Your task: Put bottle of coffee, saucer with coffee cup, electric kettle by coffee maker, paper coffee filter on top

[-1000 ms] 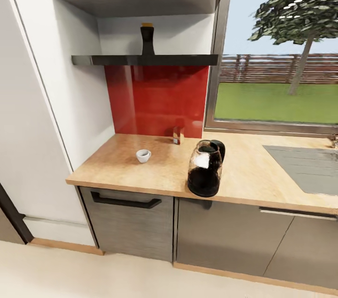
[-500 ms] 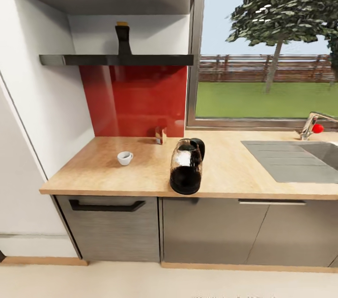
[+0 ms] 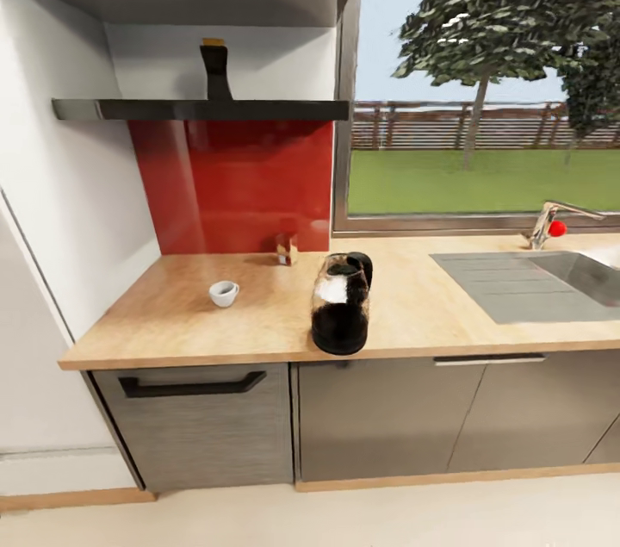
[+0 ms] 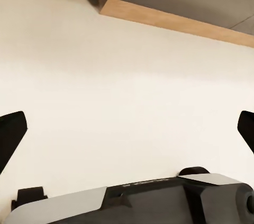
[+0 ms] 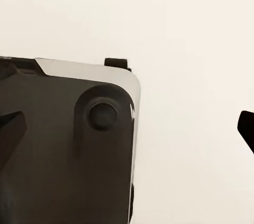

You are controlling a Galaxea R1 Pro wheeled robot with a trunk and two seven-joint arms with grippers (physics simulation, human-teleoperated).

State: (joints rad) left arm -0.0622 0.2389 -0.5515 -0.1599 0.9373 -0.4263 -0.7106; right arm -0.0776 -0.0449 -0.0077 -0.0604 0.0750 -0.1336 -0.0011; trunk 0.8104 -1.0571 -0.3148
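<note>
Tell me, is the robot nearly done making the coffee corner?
Not nearly. The electric kettle and the coffee cup already stand on the kitchen countertop, but the cup has no saucer under it. Nothing is in hand: the left gripper and right gripper hang open over the floor. The bottle of coffee is still up on the kitchen shelf, so it must come down.

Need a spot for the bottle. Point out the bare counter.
Bare patches on the countertop: between the kettle and the sink, and left of the cup toward the wall. Cup, small box and kettle cluster mid-counter.
</note>
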